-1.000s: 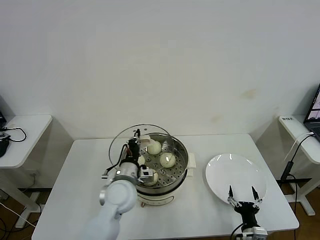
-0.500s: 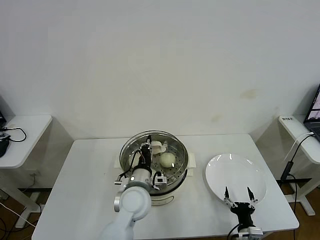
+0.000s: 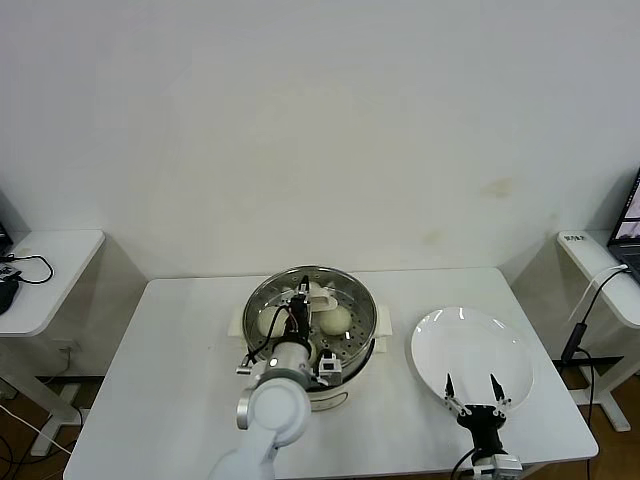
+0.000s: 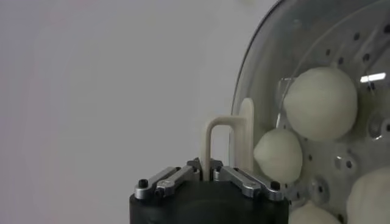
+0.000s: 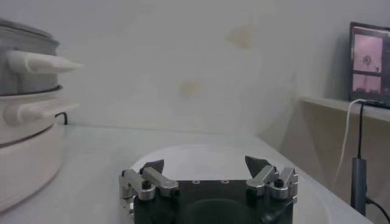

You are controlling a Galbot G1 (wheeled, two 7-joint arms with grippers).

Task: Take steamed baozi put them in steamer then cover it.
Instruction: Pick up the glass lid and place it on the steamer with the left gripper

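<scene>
The glass cover (image 3: 345, 296) lies level over the steel steamer (image 3: 366, 338) at the table's middle; I cannot tell if it rests on the rim. My left gripper (image 3: 301, 306) is shut on the cover's cream handle (image 4: 209, 135), pinched between the jaws of that gripper (image 4: 211, 171). Through the glass cover (image 4: 256, 67) I see steamed baozi (image 4: 320, 103) (image 4: 278, 155) on the perforated floor, and two baozi (image 3: 339, 319) (image 3: 270, 322) show from the head. My right gripper (image 3: 469, 386) (image 5: 205, 164) hovers open and empty over the near edge of the white plate.
The flat white plate (image 3: 470, 340) (image 5: 201, 152) lies right of the steamer. The cream pot base (image 3: 328, 397) (image 5: 24, 158) carries the steamer, with a side handle (image 5: 42, 61) sticking out. Side desks stand left (image 3: 40, 260) and right (image 3: 600, 270) of the table.
My left gripper has carried the cover rightward from a tilted spot at the steamer's left edge to level over the steamer. The right gripper has drifted slightly left.
</scene>
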